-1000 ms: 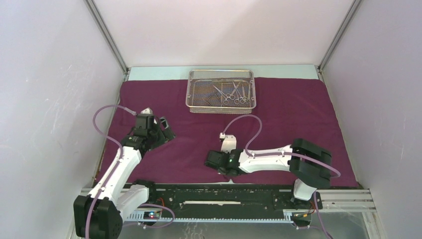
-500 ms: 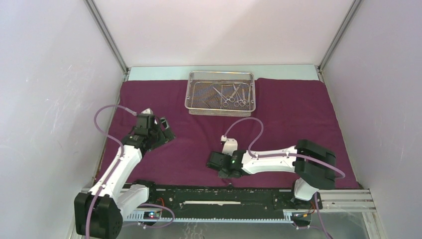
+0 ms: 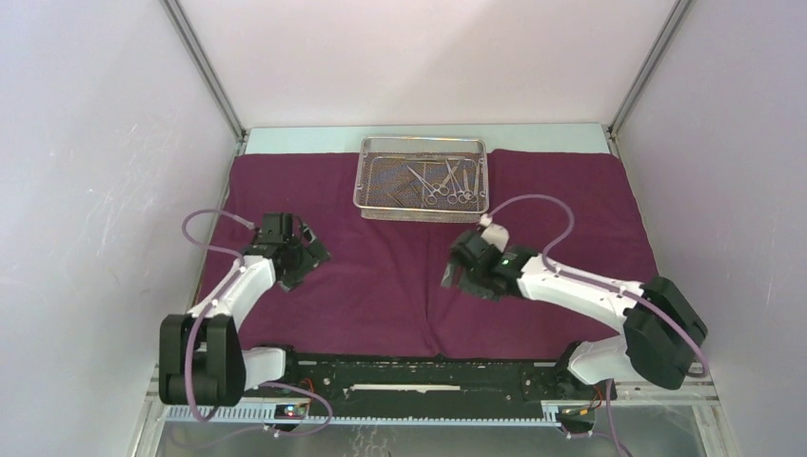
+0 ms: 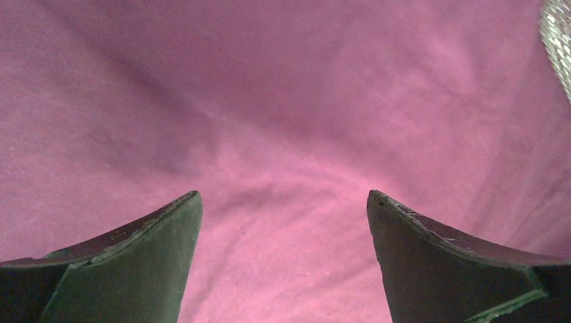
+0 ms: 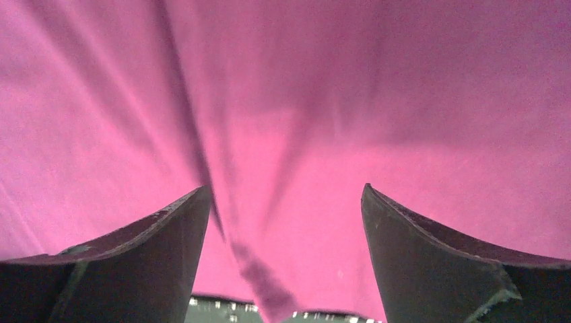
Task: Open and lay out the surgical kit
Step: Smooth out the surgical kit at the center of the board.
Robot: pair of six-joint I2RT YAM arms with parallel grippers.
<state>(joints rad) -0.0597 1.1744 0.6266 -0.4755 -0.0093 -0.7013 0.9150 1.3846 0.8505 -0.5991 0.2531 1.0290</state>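
At the near edge a black rail (image 3: 419, 376) carries both arm bases. Beyond it the maroon cloth (image 3: 381, 305) lies spread open over almost the whole table, with a few shallow folds.

The left gripper (image 3: 306, 257) is low over the cloth on the left side. In its wrist view the two dark fingers (image 4: 135, 256) stand wide apart, with only bare cloth (image 4: 283, 101) between them. They hold nothing. A small piece of the wire mesh (image 4: 557, 40) shows at the upper right corner of this view.

The right gripper (image 3: 460, 271) is near the centre of the cloth, a little to the right. Its fingers (image 5: 141, 249) are also spread wide and grip nothing. Under them the cloth (image 5: 404, 101) has dark creases that run from 12 o'clock down toward the gap between the fingers.

Further away, at the far edge of the cloth, stands the silver mesh tray (image 3: 360, 181). It rests flat on the cloth. The thin steel instruments (image 3: 442, 179) lie inside it, gathered in its right half. Some have ring handles; I cannot tell each kind apart.

From the left gripper the tray is at about 2 o'clock, well apart. From the right gripper it is at about 11 o'clock, nearer but not touching. Neither gripper touches the tray or the instruments.
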